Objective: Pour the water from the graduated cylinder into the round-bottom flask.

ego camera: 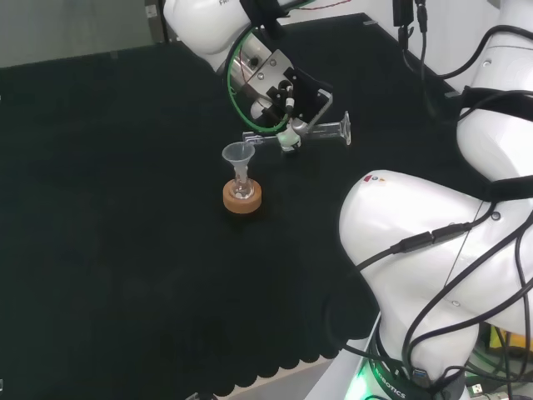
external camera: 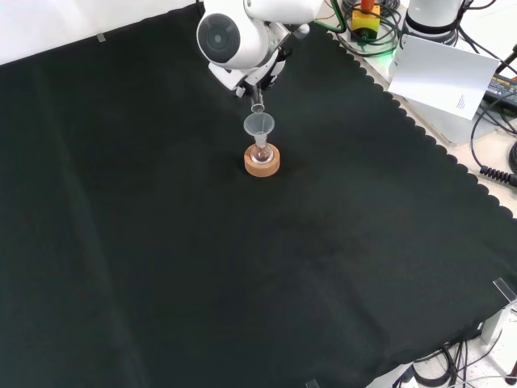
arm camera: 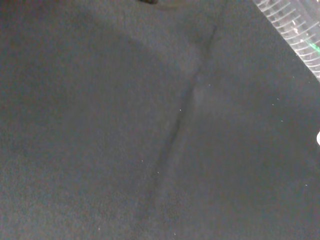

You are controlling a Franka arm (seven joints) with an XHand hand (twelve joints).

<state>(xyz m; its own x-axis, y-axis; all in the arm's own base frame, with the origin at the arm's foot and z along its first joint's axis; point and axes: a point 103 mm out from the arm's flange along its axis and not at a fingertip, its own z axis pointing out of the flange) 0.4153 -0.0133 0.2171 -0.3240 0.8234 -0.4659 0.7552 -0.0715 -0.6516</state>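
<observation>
My hand (ego camera: 287,104) is curled round the graduated cylinder (ego camera: 312,133), gripping it mid-barrel. Cylinder lies nearly level in the head view, foot to the right, mouth to the left, just above the funnel (ego camera: 237,155). Can't tell whether water is in it. Funnel sits in the neck of the round-bottom flask (ego camera: 243,188), upright on its cork ring (ego camera: 242,198), mid-bench on the black cloth (ego camera: 125,250). Flask contents not discernible.

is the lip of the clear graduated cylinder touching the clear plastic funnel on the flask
Cannot tell. In the head view the clear graduated cylinder, tipped sideways in the hand, ends right beside the clear plastic funnel; neither contact nor gap shows plainly.
</observation>
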